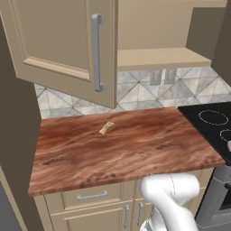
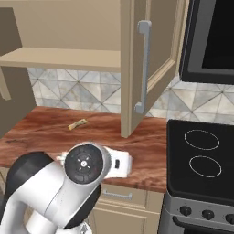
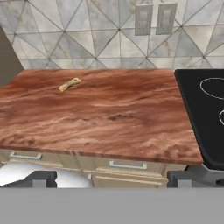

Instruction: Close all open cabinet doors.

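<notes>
Two cabinet doors of the wall cabinet above the counter stand swung open. The left door (image 1: pixel 63 40) fills the upper left of the left base view, its silver bar handle (image 1: pixel 97 52) facing me; its shaded side (image 2: pixel 13 100) shows at the left edge of the right base view. The right door (image 2: pixel 151 64) hangs open beside the stove, with its handle (image 2: pixel 143 68) toward me, and shows dark at the upper right (image 1: pixel 205 29). Between them lies the bare cabinet shelf (image 1: pixel 158 56). My gripper (image 3: pixel 114 180) is open, low in front of the counter edge, holding nothing.
A wooden counter (image 1: pixel 135 149) carries a small tan scrap (image 1: pixel 106 128) near the tiled wall. A black cooktop (image 2: pixel 201 160) sits to the right under a microwave (image 2: pixel 210 41). Wall outlets (image 3: pixel 153 19) are on the backsplash. Drawers (image 3: pixel 127 165) lie just ahead of the hand.
</notes>
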Robot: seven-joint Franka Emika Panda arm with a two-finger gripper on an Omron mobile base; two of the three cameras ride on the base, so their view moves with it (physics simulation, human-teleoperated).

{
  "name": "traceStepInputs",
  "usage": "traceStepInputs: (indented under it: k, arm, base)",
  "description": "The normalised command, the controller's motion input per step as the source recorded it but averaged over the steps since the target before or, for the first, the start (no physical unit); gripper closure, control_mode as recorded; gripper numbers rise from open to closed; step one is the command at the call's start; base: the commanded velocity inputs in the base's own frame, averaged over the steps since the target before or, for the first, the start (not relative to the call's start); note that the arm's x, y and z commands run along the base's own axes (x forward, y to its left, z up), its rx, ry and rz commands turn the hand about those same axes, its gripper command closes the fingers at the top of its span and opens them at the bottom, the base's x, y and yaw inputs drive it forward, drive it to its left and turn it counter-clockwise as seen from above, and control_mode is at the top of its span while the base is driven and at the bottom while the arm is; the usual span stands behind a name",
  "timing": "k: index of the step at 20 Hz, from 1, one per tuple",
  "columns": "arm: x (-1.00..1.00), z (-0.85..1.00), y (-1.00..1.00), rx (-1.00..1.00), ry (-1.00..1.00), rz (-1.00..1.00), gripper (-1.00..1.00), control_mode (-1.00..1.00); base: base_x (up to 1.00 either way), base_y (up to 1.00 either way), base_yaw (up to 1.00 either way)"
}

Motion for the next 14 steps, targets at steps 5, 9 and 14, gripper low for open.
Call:
traceStepInputs:
  k: [5,9,14]
  arm:
    - [-0.12,0.00,-0.52,0.00,-0.31,0.05,-1.00,-1.00]
    - [0.16,0.00,-0.69,0.00,-0.32,0.10,-1.00,-1.00]
    - [0.46,0.01,-0.73,0.00,-0.30,0.18,-1.00,-1.00]
  base:
    - [0.00,0.00,0.00]
    - [0.00,0.00,0.00]
    - [0.00,0.00,0.00]
